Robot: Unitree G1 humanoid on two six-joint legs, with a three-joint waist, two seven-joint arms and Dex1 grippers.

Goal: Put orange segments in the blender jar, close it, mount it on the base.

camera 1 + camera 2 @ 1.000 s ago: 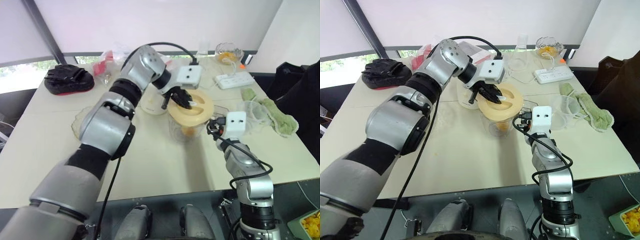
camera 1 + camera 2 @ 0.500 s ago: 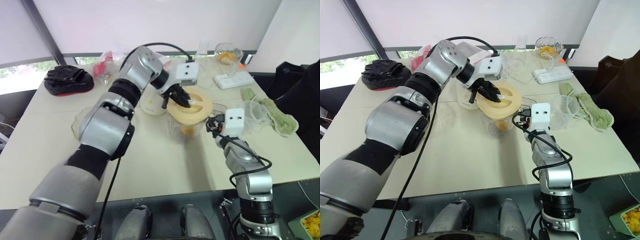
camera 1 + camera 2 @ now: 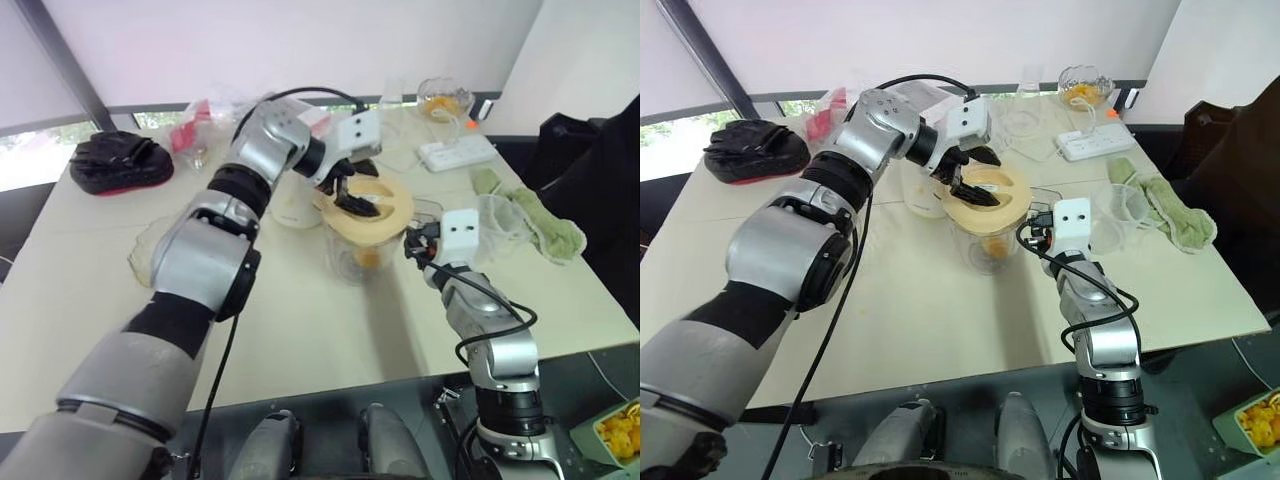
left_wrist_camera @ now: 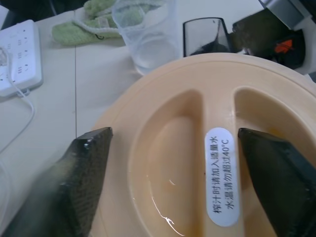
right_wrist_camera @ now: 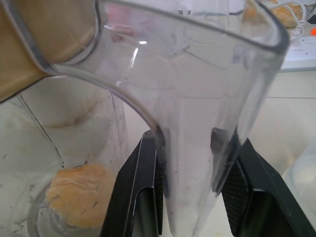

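The clear blender jar [image 3: 352, 255] stands mid-table with a pale-yellow lid [image 3: 385, 215] resting on its mouth. One of the orange segments [image 5: 74, 195] lies at the jar's bottom. My left gripper [image 4: 177, 148] hovers just over the lid, open, its fingers [image 4: 86, 173] wide apart on either side of the lid's centre ridge. My right gripper [image 5: 190, 148] is shut on the jar's clear handle [image 5: 197, 123] from the side. The cream-white base [image 3: 287, 208] sits just behind the jar, partly hidden by my left arm.
At the back are a white power strip [image 3: 455, 153] and a glass bowl of orange pieces [image 3: 440, 100]. A clear cup [image 3: 495, 215] and a green cloth [image 3: 540, 222] lie right of the jar. A black pad [image 3: 110, 160] and a wavy glass bowl [image 3: 145, 255] are on the left.
My left gripper has opened and let go of the lid's ridge, leaving the lid on the jar. The right gripper keeps its hold on the handle. The camera view has shifted.
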